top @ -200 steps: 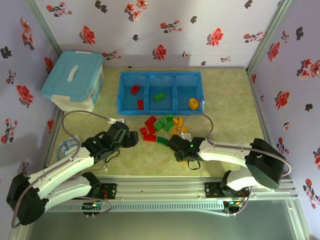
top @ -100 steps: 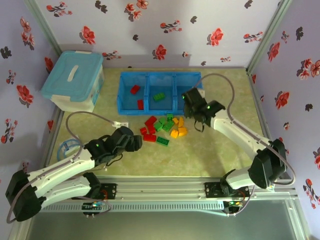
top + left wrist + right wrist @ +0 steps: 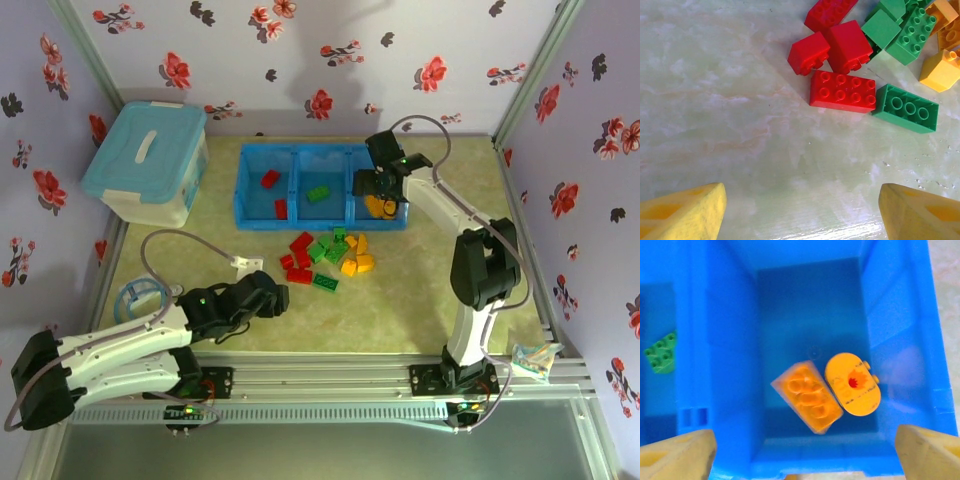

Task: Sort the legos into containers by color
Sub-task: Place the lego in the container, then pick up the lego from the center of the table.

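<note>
Directly below the right pincer (image 3: 801,455), whose two yellow fingers (image 3: 676,456) stand wide apart with nothing between them, lies the right-hand compartment of the blue tray (image 3: 720,340). On its floor, a little ahead of the gap between the fingers, an orange brick (image 3: 807,396) lies blurred. A rounded orange piece (image 3: 852,384) with a red mark touches it on the right finger's side. Past the left finger, across the dividing wall, a green brick (image 3: 662,354) sits in the middle compartment. Seen from above, red bricks (image 3: 270,179) lie in the left compartment, farthest from this pincer.

The left pincer (image 3: 800,215) hangs low over the table (image 3: 715,100), its fingers also spread wide and empty. Ahead of it, toward its right finger, a red oblong brick (image 3: 842,91) lies studs up, with a green oblong brick (image 3: 905,107) just beside its end. Farther ahead, the loose pile (image 3: 328,252) holds more red, green and orange pieces, crowded together.
</note>
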Available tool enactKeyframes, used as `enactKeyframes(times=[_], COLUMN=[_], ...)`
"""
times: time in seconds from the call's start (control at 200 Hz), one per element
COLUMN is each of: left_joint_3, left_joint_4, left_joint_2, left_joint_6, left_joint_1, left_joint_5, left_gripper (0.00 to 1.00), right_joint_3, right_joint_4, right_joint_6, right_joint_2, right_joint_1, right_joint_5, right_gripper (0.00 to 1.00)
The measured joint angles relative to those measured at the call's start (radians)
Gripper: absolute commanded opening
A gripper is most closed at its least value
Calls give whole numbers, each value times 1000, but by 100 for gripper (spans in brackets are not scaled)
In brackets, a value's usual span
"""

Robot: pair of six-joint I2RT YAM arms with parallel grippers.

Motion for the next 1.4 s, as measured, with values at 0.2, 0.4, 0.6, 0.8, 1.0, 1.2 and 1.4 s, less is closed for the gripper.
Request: enactKeyframes(times=[0.2, 0.4, 0.6, 0.8, 1.0, 1.2, 1.4], left_joint_3=[0, 11, 76, 153, 215, 241, 280], left_joint_4=[6, 27, 74, 117, 136, 167, 190], left_joint_2=[8, 101, 237, 401, 523, 585, 652], left_joint_6=[0, 5, 32, 55, 83, 111, 140], left_joint_1=[0, 0, 0, 45, 117, 200, 220], left_joint_5=[-15, -12, 6, 63, 114, 169, 211], left_gripper=[80, 82, 84, 84, 80, 77, 68], right_joint_3=[-63, -284, -539, -696, -787, -850, -880], right_joint_4=[60, 149, 222, 279, 322, 341, 351], right_joint_6=[2, 28, 74, 118, 150, 171, 185], right_joint_2=[-152, -311, -415, -482, -546, -606, -621], right_joint_1=[4, 7, 33, 61, 68, 68, 68], right_joint_5=[-49, -109, -138, -145, -146, -146, -143], right_gripper=[91, 88, 85, 84, 82, 82, 81])
